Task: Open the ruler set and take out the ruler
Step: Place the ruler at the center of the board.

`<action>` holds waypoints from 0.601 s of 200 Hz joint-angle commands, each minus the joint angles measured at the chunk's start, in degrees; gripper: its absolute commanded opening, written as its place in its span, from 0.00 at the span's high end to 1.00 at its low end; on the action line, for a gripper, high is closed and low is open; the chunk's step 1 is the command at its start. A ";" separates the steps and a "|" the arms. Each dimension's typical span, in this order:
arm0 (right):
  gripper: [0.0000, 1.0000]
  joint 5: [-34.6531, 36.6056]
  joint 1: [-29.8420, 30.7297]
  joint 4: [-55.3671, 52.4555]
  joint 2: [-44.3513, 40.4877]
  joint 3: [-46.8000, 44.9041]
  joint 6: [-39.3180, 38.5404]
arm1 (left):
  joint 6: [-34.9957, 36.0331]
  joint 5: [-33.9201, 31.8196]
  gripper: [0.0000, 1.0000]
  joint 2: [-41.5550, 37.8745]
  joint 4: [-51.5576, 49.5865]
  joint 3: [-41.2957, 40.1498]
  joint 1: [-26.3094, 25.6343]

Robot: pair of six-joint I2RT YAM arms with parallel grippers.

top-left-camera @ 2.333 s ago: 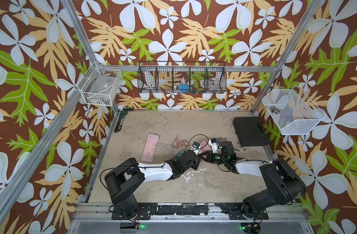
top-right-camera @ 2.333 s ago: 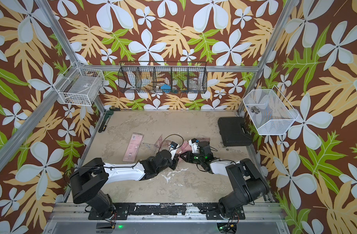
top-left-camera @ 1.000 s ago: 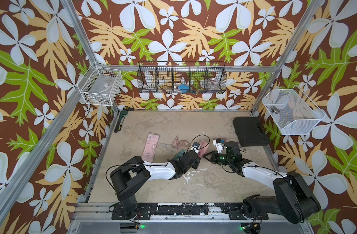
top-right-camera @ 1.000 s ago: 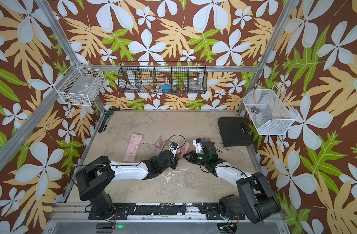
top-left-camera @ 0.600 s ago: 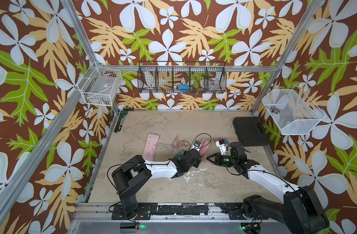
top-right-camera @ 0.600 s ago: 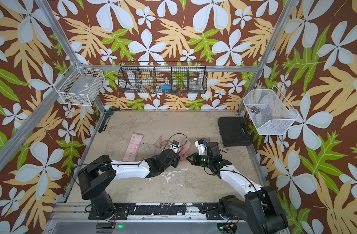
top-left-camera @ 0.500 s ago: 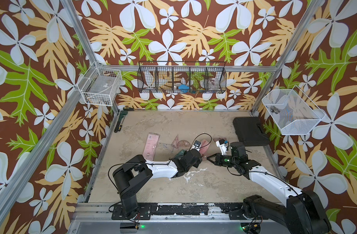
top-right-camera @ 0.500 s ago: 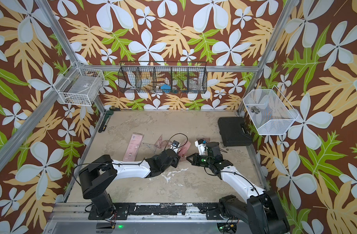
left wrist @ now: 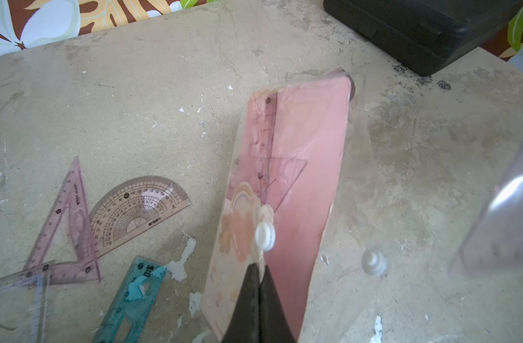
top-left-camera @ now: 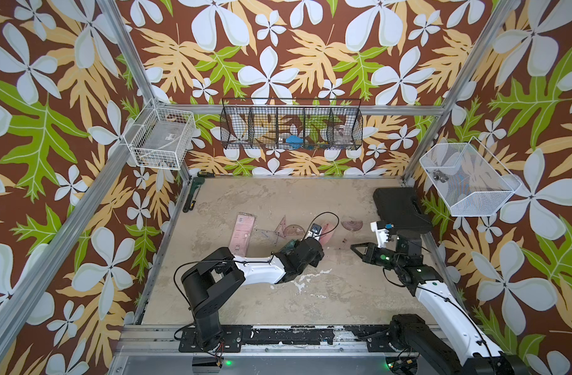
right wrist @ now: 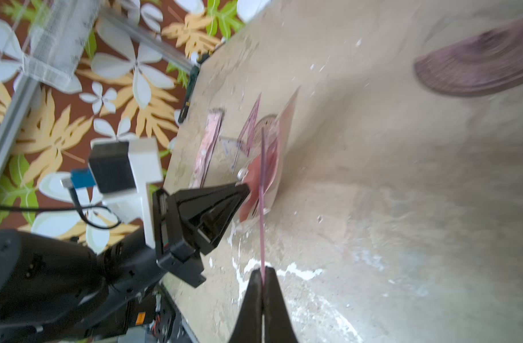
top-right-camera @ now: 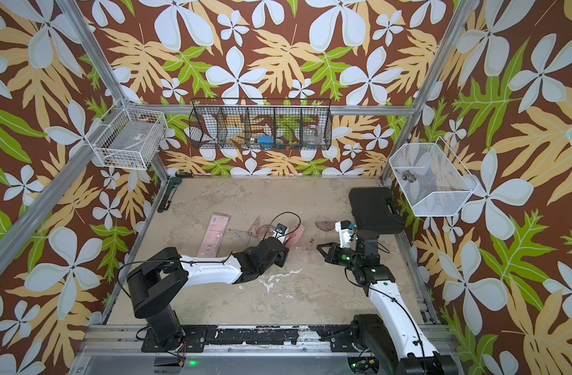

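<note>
Nearest the robot's base, the right gripper (right wrist: 263, 270) has its jaws pressed together on the end of a thin, purple-tinted clear ruler (right wrist: 262, 208). In the right wrist view the ruler is seen edge-on, reaching away from the fingertips toward the ruler set (left wrist: 301, 166). A little farther out, the left gripper (left wrist: 259, 265) is clamped on the near edge of that pink pouch, just below its white snap button (left wrist: 265, 236), holding it raised above the table (top-left-camera: 278, 302). The pouch looks opened: its clear flap lies folded aside with the other snap half (left wrist: 372, 263) exposed. The opening step therefore appears done, and the extraction looks done or nearly so. In the left wrist view a blurred clear strip stands beside the flap, apart from the pink body, and is probably the held ruler. Whether its far tip has fully left the mouth cannot be told. What seems left is to carry it clear and set it down. A set square and another scaled strip show through the pouch. A teal ruler (left wrist: 132, 297) lies just beside the left gripper. Beyond it are a loose set square (left wrist: 73, 213) and a protractor (left wrist: 138, 208), and farthest back is a black case (top-left-camera: 396, 204).
</note>
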 commanded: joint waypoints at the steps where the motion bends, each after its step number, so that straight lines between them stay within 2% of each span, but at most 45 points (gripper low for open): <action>1: 1.00 -0.88 -4.86 7.24 0.60 -1.87 5.85 | -0.35 0.19 1.00 -0.11 -0.67 0.16 -0.03; 18: 1.00 5.06 -6.73 11.97 3.53 -3.50 9.69 | -0.14 0.43 1.00 -0.16 -0.62 0.14 0.04; 43: 1.00 6.41 -9.69 26.51 10.84 -9.80 20.52 | 0.00 1.34 1.00 -0.31 -0.75 0.14 0.03; 75: 1.00 4.33 -11.62 36.49 23.79 -9.27 23.48 | 0.09 1.85 1.00 -0.99 -0.02 -0.56 0.00; 120: 1.00 6.41 -11.62 48.09 35.34 -8.29 28.52 | 0.05 2.36 1.00 -1.39 -0.14 -0.74 -0.02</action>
